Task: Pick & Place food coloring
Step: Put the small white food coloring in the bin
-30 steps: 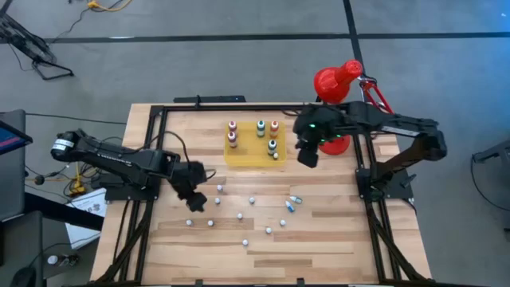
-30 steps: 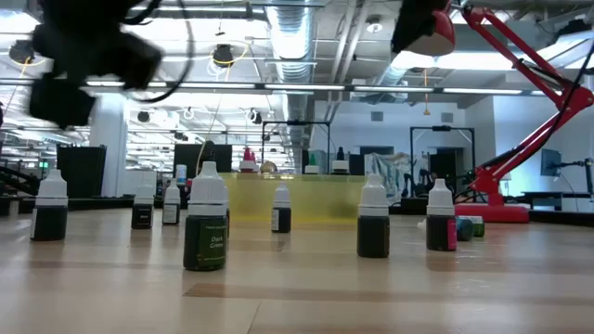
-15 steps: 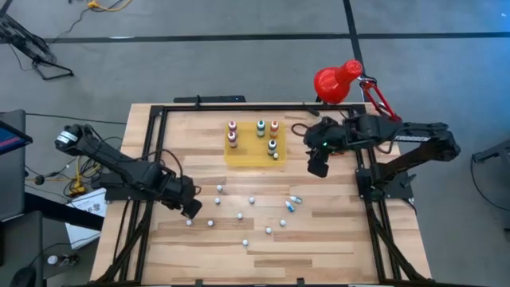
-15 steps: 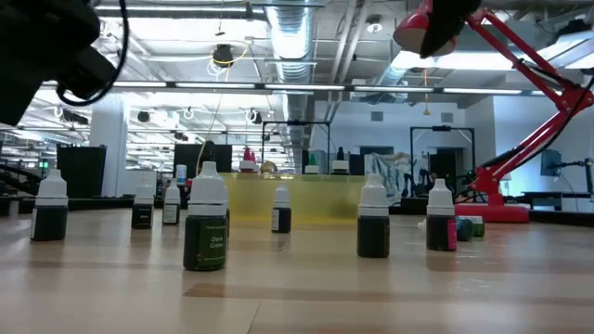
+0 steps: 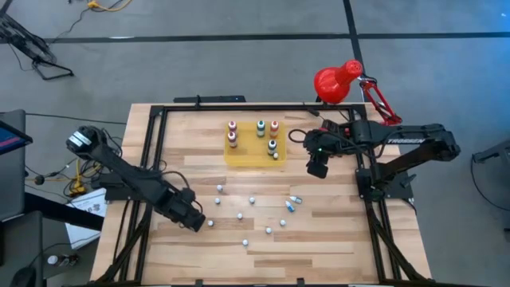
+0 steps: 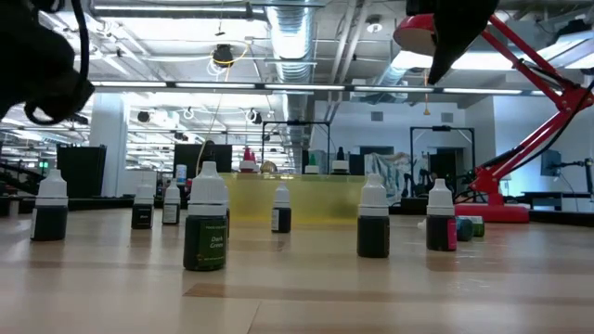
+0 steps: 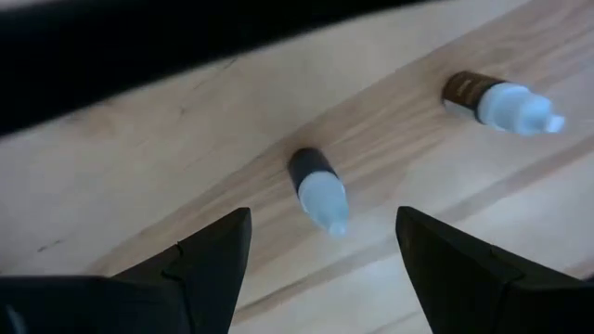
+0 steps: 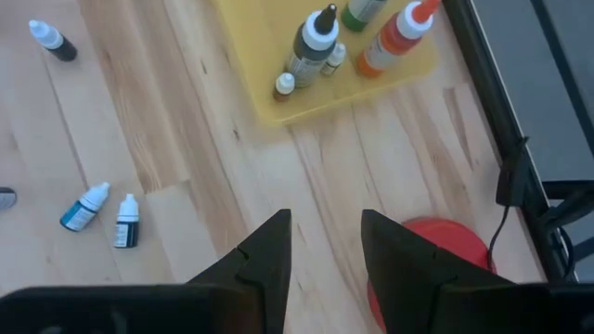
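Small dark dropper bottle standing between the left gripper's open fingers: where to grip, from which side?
Grip the small dark dropper bottle across its dark body, below the white cap. It stands upright, so bring the open left gripper straight down, fingers astride it. Its neighbour stands apart.

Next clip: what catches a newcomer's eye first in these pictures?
The big red desk lamp at the table's far right edge stands out first, then the yellow rectangular bin holding a cluster of upright dropper bottles. Tiny white-capped bottles dot the wooden table, and the left gripper hangs open over one near the left side.
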{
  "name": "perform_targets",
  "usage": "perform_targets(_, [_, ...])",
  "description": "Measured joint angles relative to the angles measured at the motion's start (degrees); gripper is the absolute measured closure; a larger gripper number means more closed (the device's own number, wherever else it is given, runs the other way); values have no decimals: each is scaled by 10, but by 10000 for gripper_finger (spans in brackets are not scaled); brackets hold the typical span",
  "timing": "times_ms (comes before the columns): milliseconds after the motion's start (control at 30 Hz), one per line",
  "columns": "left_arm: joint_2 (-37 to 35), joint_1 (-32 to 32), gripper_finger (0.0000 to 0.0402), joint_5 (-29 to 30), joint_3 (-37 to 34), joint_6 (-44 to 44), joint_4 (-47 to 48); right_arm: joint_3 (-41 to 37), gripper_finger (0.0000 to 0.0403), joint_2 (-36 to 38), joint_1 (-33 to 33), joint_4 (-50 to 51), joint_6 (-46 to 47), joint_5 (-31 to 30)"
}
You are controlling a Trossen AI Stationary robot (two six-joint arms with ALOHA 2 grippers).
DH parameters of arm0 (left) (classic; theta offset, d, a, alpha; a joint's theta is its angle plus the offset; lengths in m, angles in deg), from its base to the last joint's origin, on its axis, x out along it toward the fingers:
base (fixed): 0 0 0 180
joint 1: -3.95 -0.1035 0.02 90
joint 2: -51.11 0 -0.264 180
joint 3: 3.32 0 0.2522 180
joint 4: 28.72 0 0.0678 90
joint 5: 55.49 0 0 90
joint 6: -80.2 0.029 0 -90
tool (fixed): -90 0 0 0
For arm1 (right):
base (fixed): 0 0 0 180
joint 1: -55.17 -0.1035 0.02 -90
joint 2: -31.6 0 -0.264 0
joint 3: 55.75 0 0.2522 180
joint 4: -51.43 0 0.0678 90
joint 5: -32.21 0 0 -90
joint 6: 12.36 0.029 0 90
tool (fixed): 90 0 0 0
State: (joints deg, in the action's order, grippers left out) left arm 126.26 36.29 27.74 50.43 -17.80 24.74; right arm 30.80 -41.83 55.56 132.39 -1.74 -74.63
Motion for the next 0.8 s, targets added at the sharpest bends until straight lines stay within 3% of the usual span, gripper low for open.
perform_targets(300, [52,-8,139,-35,0,49,-23,0,280,0,0,-4,0,0])
perform_targets(567, [52,-10,141,-17,0,50,-22,0,280,0,0,-13,0,0])
perform_targets(800, [52,-10,204,-5,0,51,-23,0,280,0,0,-17,-5,0])
